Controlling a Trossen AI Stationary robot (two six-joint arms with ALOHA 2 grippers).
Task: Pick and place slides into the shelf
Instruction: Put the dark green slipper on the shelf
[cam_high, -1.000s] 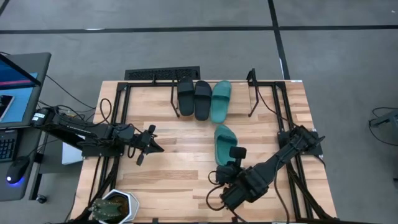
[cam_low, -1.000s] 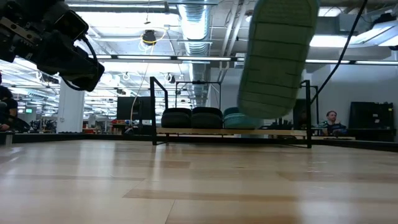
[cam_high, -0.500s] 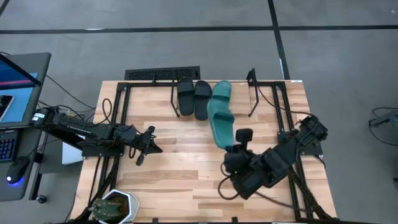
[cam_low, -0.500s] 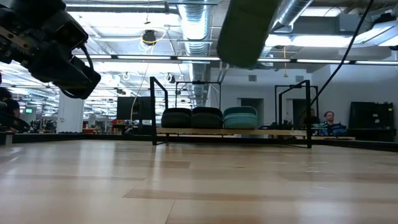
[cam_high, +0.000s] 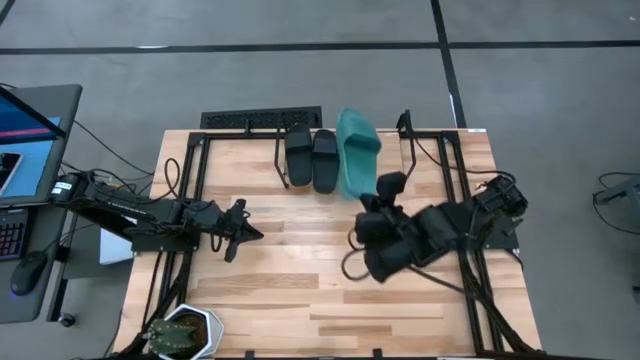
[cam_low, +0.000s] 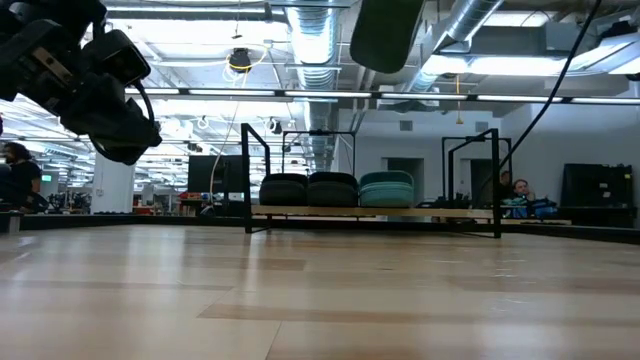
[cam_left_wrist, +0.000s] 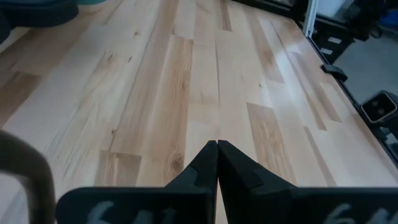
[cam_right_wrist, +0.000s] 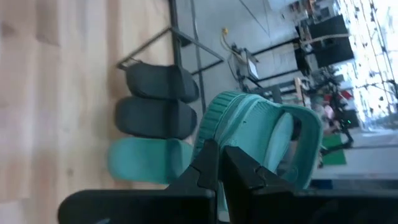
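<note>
You are seeing three slides (cam_high: 312, 160) sitting in the shelf (cam_high: 404, 150): two black, one teal. Right gripper (cam_right_wrist: 219, 163) is pinching the fourth slide (cam_high: 357, 145) above them. Left gripper (cam_left_wrist: 217, 163), pressed together, is hovering over bare desk (cam_high: 280, 290).

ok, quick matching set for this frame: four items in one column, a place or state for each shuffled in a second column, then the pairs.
Items
1. left hand
2. right hand
3. two black slides
4. teal slide on the shelf

Places or states
A. side by side on the shelf, left part
B. shut on nothing, over bare table
C. shut on the raised teal slide
D. next to the black pair, under the raised one

Pairs: 1-B, 2-C, 3-A, 4-D
</note>
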